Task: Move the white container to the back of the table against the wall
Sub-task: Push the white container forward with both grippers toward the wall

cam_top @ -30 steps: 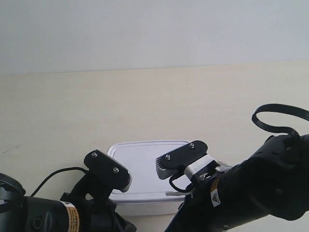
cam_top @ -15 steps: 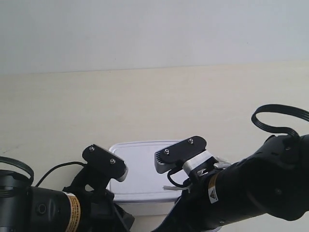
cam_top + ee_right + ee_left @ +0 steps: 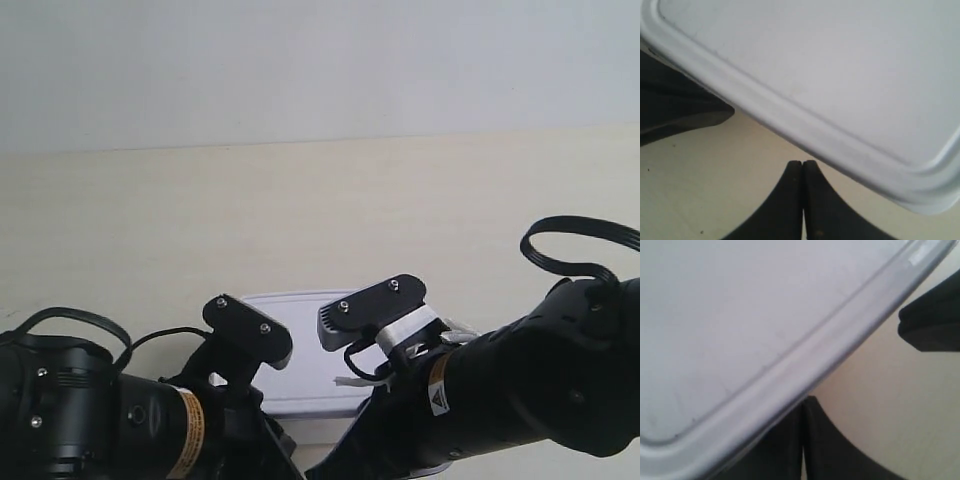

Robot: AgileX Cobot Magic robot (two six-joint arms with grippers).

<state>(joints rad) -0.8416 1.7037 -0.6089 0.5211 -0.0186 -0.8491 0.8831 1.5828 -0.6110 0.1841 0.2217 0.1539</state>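
Note:
The white container (image 3: 305, 350) lies flat on the cream table (image 3: 300, 220), near its front edge, half hidden by both arms. Its rimmed lid fills much of the left wrist view (image 3: 750, 325) and the right wrist view (image 3: 840, 75). My left gripper (image 3: 804, 402) is shut with its tips under the container's rim, right at its side. Just short of the container's long edge, my right gripper (image 3: 803, 163) is shut too, holding nothing. The pale grey-blue wall (image 3: 320, 70) rises behind the table.
Bare tabletop stretches from the container back to the wall. The other arm's dark body shows in the left wrist view (image 3: 935, 320) and in the right wrist view (image 3: 675, 105). A looped black cable (image 3: 580, 245) rises from the arm at the exterior view's right.
The arm at the exterior view's left has swung toward the container's middle, covering more of the lid. The container's near side still sits about as far from the front edge. The other arm barely moved.

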